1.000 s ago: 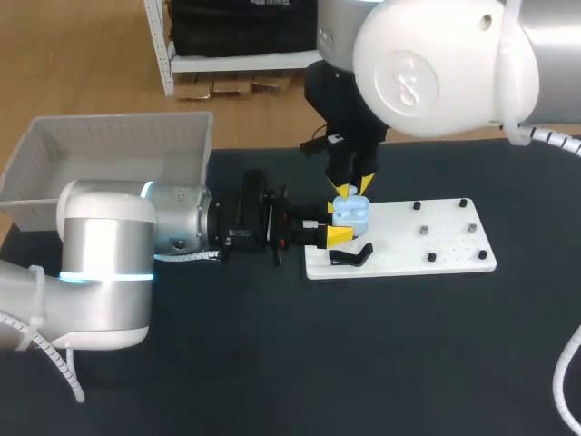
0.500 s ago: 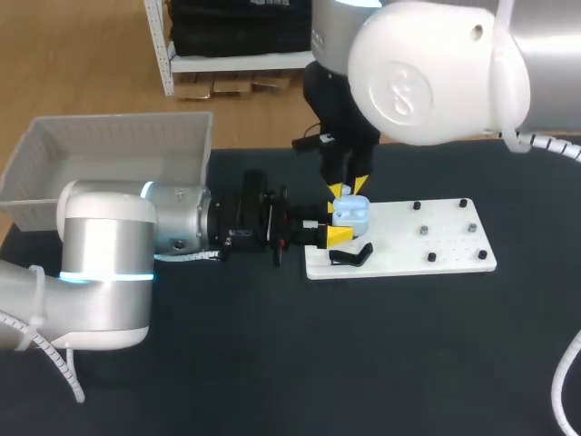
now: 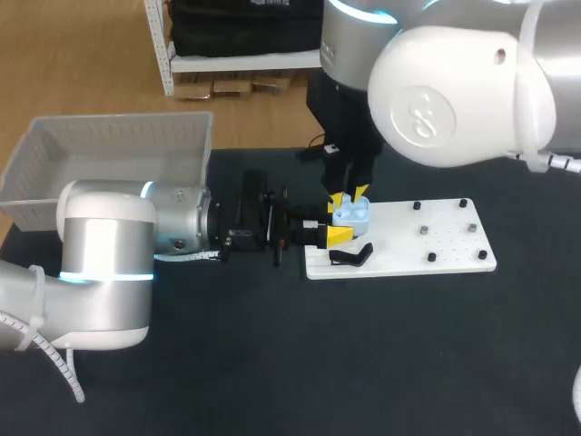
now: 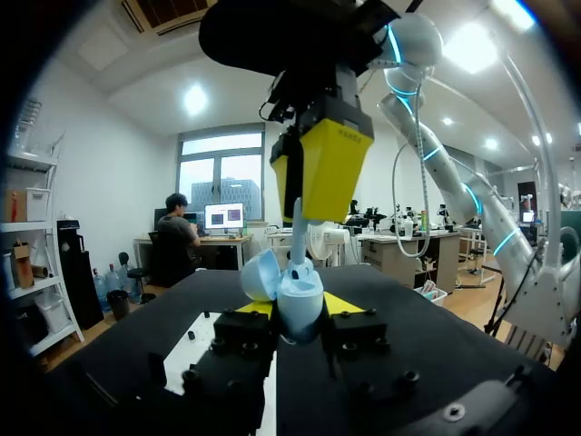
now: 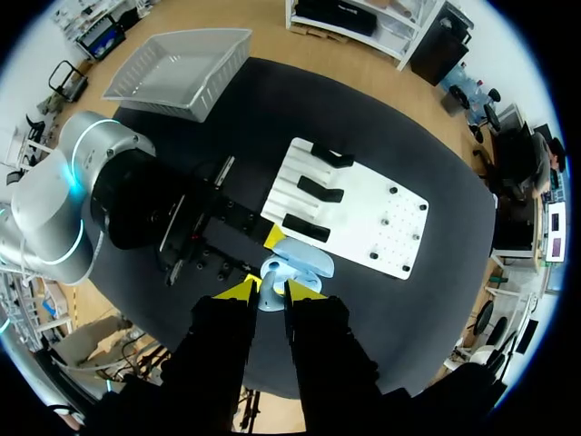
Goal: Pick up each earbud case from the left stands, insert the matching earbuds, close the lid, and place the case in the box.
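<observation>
Head view: left gripper (image 3: 334, 224) is clamped on the light blue earbud case (image 3: 352, 214) over the left end of the white board (image 3: 427, 247). Right gripper (image 3: 349, 194) hangs directly above the case. Grey bin (image 3: 109, 145) sits well apart, behind the left arm.

Left wrist view: case lid stands open. Right gripper's yellow tips pinch a pale earbud (image 4: 298, 227), its lower end in the case.

Right wrist view: tips nearly together, with the earbud between them. Three black stands (image 5: 320, 189) lie on the board just beyond the case.

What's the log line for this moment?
left fingers: shut on case, lid open | right fingers: shut on earbud, over case
</observation>
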Available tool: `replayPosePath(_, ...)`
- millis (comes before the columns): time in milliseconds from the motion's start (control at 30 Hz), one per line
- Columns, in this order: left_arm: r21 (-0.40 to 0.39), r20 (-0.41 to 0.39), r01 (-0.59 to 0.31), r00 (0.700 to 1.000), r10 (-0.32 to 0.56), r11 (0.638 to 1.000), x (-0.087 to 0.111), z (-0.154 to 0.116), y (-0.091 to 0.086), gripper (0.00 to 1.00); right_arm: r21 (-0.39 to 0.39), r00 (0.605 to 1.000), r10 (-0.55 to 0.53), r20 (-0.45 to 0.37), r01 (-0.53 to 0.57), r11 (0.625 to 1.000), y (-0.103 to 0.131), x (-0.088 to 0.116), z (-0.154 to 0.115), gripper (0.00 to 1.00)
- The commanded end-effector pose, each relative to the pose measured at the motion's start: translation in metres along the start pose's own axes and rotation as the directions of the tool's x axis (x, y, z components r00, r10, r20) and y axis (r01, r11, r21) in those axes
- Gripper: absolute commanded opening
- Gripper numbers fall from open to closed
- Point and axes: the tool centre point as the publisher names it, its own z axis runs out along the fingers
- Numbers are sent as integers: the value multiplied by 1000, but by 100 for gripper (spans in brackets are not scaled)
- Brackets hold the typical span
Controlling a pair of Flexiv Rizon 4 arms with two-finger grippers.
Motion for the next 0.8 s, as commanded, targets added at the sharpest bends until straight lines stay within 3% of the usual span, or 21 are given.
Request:
replayPosePath(33,-6,2,-3,1000,3,1000,1,0,-2,0,-1,1000,-2,9,2,1000,0,4,0,0)
replayPosePath(800,-6,2,-3,1000,3,1000,1,0,-2,0,-11,1000,3,-1,-3,1000,-1,2,10,0)
